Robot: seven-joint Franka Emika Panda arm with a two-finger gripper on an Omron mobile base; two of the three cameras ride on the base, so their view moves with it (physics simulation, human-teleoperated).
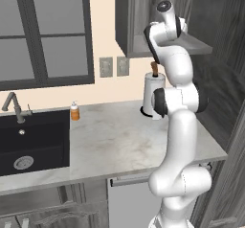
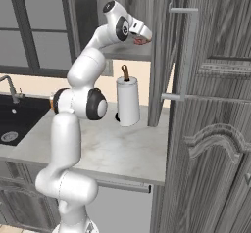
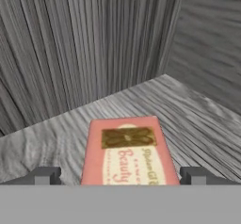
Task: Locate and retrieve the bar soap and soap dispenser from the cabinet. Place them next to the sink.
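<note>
While the soap dispenser (image 1: pixel 74 111) stands on the marble counter (image 1: pixel 119 141) right of the sink (image 1: pixel 33 141), the flat pink bar soap (image 3: pixel 124 151) lies on the cabinet (image 3: pixel 94 44) shelf between wide-open, empty gripper (image 3: pixel 121 175) fingers (image 3: pixel 44 175).

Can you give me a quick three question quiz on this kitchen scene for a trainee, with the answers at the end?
1. True or false: the soap dispenser already stands on the counter beside the sink.
2. Multiple choice: where does the bar soap lie? A. in the sink basin. B. on the cabinet shelf, between the fingertips of the open gripper. C. on top of the paper-towel roll.
3. Fill in: the gripper's jaws stand ____ on either side of the bar soap.

Key: 1 true; 2 B; 3 open.
</note>
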